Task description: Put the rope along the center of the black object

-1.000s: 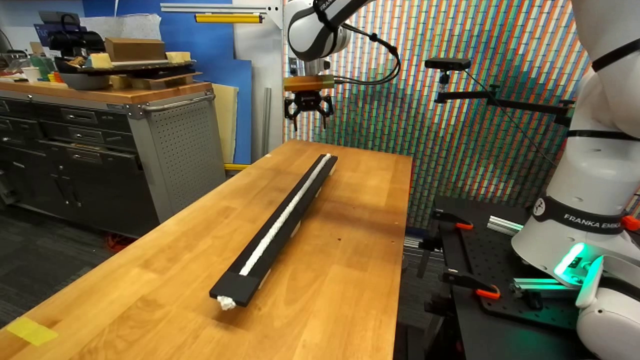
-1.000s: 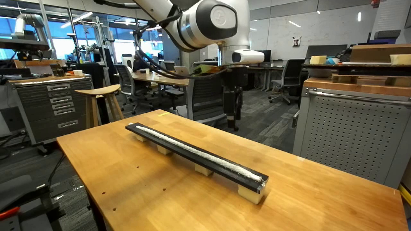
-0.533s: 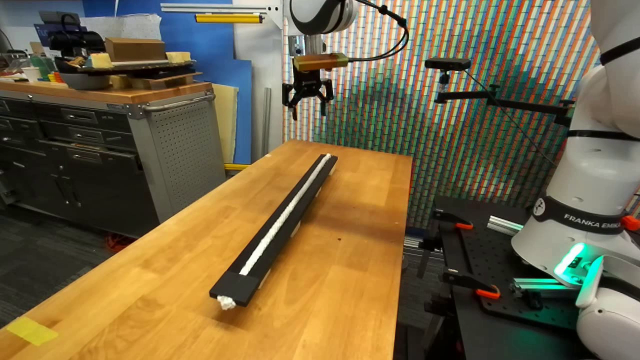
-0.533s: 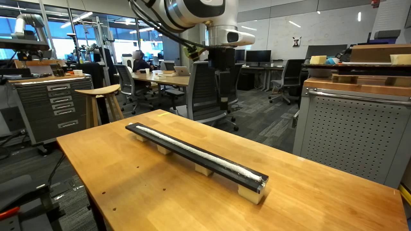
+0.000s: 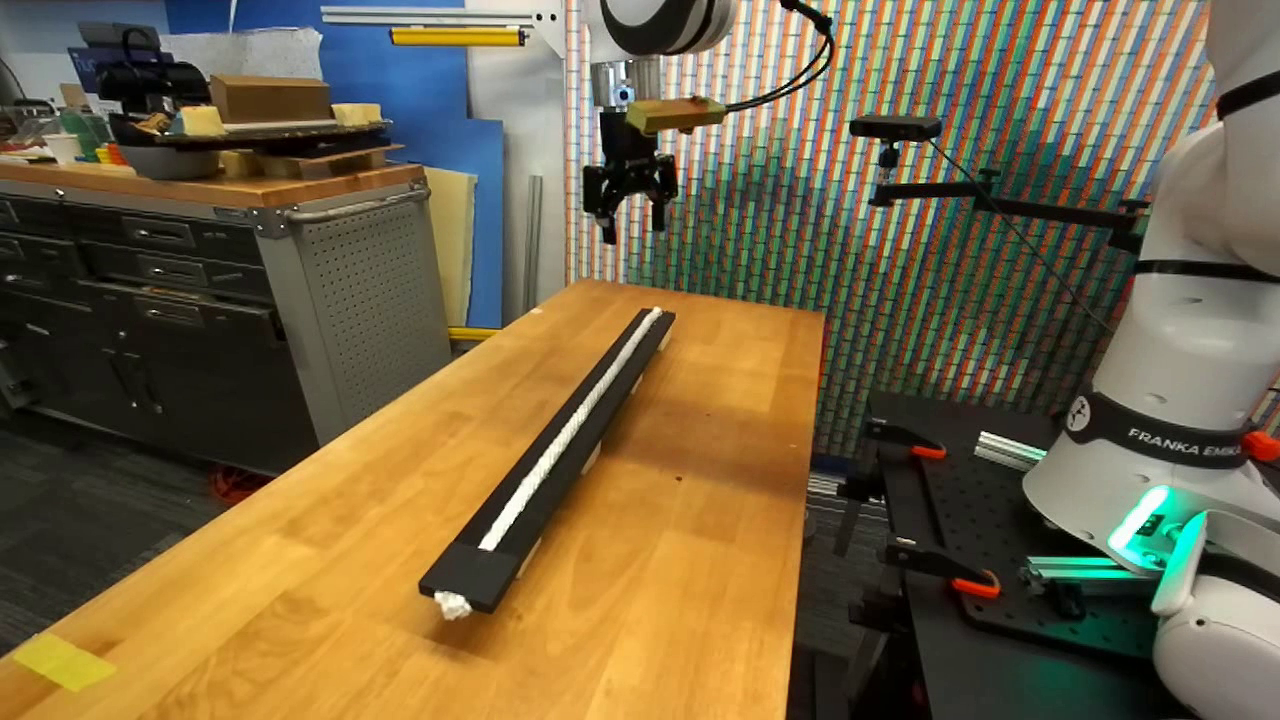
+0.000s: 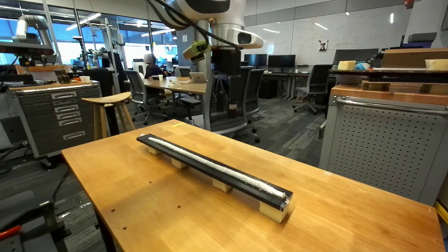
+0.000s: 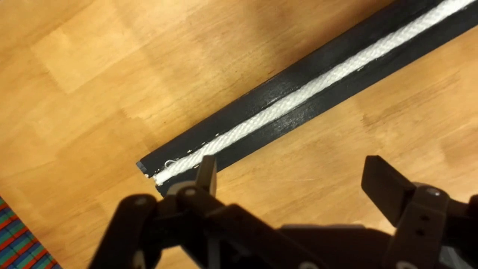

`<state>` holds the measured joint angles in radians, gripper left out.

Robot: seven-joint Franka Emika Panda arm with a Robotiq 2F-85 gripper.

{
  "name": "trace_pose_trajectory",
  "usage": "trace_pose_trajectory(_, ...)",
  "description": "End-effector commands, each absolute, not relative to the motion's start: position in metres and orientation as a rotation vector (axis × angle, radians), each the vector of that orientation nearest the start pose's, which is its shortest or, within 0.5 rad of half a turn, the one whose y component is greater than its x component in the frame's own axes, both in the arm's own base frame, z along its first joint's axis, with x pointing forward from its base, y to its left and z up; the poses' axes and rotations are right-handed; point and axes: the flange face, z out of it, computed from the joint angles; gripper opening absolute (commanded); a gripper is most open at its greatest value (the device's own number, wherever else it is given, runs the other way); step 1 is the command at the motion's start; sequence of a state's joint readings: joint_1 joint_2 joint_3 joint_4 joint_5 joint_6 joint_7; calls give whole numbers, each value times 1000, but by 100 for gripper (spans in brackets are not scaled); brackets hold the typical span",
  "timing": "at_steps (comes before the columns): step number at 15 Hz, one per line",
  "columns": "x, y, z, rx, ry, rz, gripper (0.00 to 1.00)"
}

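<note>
Rope of thin white braid (image 7: 306, 92) lies along the centre of the long, narrow black bar (image 7: 298, 76), from 8 to 2 o'clock in our wrist view. We judge the laying done, at most retreat left: our black 2-fingered gripper (image 5: 633, 233) hangs well clear, jaws apart, holding nothing.

- Wooden desk (image 6: 217, 238), its light brown top in patches of differing tone.
- Four pale blocks (image 6: 273, 211) standing on it in a row, apart.
- Yellow tape (image 5: 63, 662) near a corner.
- Small dark spots (image 6: 179, 206).
</note>
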<state>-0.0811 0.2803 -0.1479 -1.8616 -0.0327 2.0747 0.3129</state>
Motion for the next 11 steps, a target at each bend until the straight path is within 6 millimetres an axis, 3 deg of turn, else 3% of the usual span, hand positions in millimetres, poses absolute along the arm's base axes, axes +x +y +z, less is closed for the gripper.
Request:
trace_pose_trajectory(1,569,-126,376,-3107,674,118,100)
trace_pose_trajectory(2,561,-125,376,-3098,647,135,100)
trace_pose_trajectory(3,583,-130,365,-3115,724,130,100)
trace_pose_trajectory(6,571,-127,368,-3113,683,144,100)
trace_pose_trajectory(11,568,-127,368,-3113,673,146,100)
